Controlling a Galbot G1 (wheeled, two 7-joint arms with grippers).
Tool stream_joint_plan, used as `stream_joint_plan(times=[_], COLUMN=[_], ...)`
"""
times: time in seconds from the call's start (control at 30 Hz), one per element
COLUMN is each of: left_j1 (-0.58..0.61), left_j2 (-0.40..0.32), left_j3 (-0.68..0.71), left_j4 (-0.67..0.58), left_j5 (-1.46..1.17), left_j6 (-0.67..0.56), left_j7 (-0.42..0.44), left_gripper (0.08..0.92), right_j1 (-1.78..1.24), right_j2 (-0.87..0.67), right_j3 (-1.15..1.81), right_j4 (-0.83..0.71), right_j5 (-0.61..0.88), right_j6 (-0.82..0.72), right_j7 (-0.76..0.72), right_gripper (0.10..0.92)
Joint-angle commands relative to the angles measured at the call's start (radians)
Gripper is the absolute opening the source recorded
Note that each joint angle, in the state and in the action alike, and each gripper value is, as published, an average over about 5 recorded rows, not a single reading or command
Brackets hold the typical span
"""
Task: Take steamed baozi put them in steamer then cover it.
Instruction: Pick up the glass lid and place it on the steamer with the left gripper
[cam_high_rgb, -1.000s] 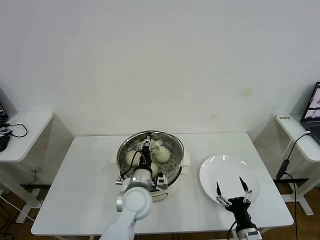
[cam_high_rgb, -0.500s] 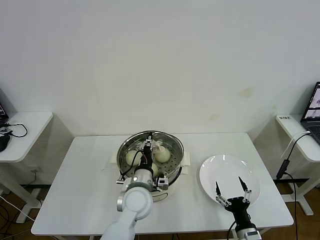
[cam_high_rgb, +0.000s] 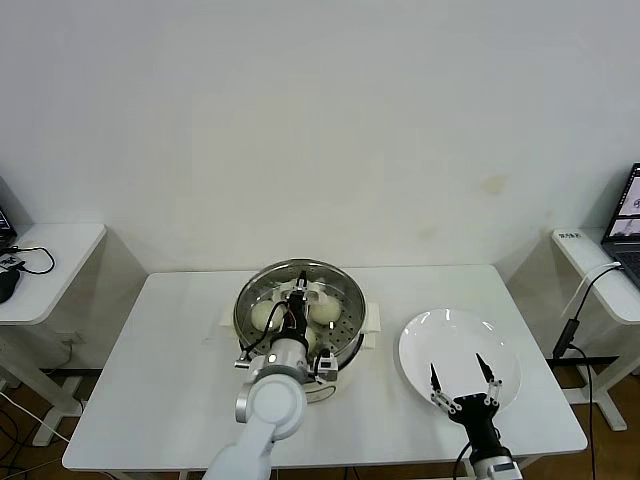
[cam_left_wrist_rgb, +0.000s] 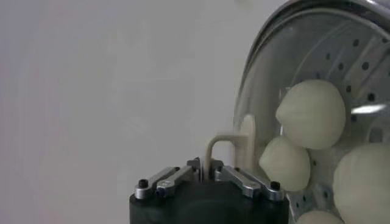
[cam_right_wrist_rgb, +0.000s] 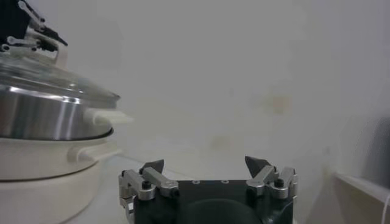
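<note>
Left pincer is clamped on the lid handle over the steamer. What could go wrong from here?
1. The left pincer is shut on the thin bar handle of the glass lid; a narrow grip could let the lid twist or slip.
2. The lid looks level on the steamer, but it might shift off-centre on release.
3. The baozi sit low and are unlikely to touch the lid.

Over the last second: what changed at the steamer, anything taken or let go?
The left gripper closed its fingers on the cover by its cream handle; a second ago they stood apart around it. The cover sits on the steamer as before, buns inside. The right gripper stayed open over the white plate, unmoved.
</note>
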Motion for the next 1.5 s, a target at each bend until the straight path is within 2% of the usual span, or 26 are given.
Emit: stream_joint_plan(times=[0.03, 0.77, 0.87, 1.17, 1.5], left_j1=[-0.001, 0.004, 0.010, 0.058, 0.189], left_j2=[-0.002, -0.004, -0.003, 0.022, 0.112], left_j3=[0.000, -0.001, -0.002, -0.007, -0.025], left_j4=[0.002, 0.008, -0.002, -0.075, -0.264], left_j5=[0.001, -0.076, -0.073, -0.071, -0.118], left_j6=[0.001, 0.006, 0.006, 0.004, -0.004], left_j7=[-0.004, -0.012, -0.015, -0.017, -0.037], left_gripper=[0.136, 0.145, 0.203, 0.461, 0.757], right_j1=[-0.001, -0.001, -0.002, -0.004, -0.008], right_j2=[0.000, -0.002, -0.002, -0.002, -0.007], right_j3=[0.000, -0.005, -0.006, -0.006, -0.005], right_j4=[0.000, -0.005, -0.005, -0.004, -0.001], right_j5=[-0.001, -0.007, -0.007, -0.009, -0.008], right_j6=[0.001, 0.005, 0.005, 0.006, 0.006], right_j7=[0.000, -0.001, -0.001, -0.001, -0.001], right_gripper=[0.823, 0.823, 0.823, 0.823, 0.823])
